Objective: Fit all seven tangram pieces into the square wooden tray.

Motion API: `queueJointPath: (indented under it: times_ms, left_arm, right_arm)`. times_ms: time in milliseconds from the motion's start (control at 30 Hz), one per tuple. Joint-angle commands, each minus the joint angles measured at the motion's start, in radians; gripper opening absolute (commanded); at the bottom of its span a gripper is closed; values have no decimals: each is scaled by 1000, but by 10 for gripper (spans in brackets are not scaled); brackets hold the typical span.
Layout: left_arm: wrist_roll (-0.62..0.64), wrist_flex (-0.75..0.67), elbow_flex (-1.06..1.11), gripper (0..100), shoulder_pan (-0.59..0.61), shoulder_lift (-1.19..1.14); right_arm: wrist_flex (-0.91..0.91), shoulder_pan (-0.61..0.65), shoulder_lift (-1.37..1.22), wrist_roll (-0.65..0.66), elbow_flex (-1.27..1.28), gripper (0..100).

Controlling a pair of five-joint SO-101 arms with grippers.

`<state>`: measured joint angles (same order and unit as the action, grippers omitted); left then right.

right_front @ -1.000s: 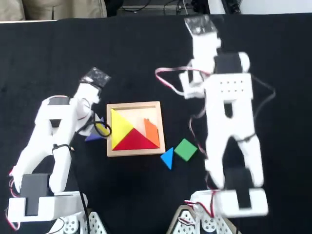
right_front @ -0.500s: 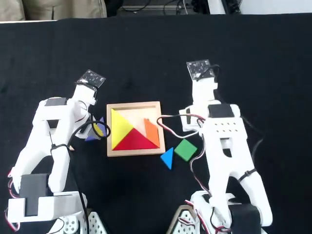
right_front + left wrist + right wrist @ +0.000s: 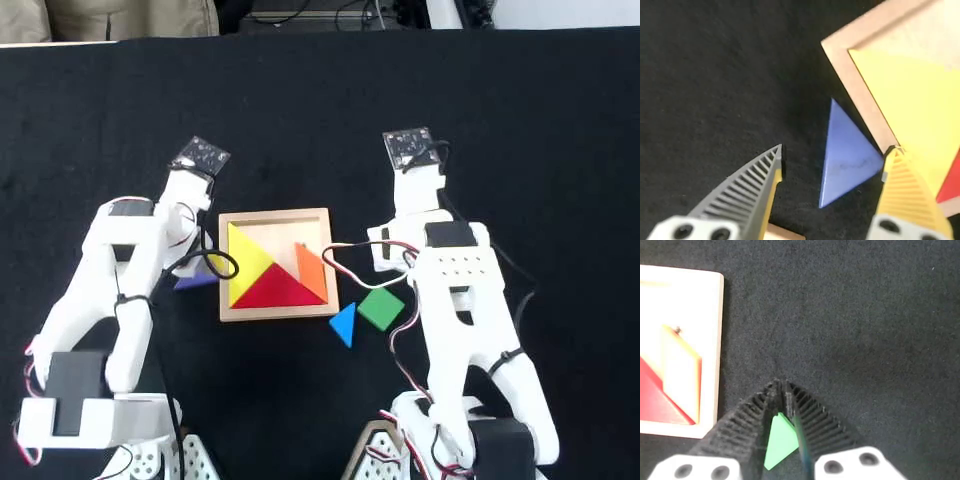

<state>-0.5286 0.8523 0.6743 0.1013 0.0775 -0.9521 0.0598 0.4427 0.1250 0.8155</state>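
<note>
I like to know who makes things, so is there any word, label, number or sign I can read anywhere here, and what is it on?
None can be read.
The wooden tray and the coloured pieces, such as the yellow piece, are plain, with no print.
The small dark board atop one arm and its twin atop the other carry pale specks, too blurred to read.
</note>
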Motion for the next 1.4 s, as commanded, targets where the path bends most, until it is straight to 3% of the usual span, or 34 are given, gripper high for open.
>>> queueJointPath:
  times_ms: [0,200,400,633,900,1167,1300,1367]
  left_arm:
    - [9,-12,-22,319,47,-46]
    - [17,17,-131,318,119,-161]
    - [115,32,-183,318,217,-184]
    - [100,26,-189,321,219,-184]
    - [-368,12,-282,322,185,-193]
    - [-617,160,-289,323,117,-193]
    - [-769,180,-292,323,113,-193]
    - [-784,172,-305,330,114,-195]
  right_arm:
    - [29,-9,33,-5,10,11]
    - [55,-8,33,-5,30,11]
    - [58,-8,33,-2,30,11]
    - [58,-8,33,-2,30,11]
    - [57,-8,33,0,30,11]
    - [58,-8,33,0,30,11]
    - [57,-8,33,0,30,11]
    - [57,-8,33,0,30,11]
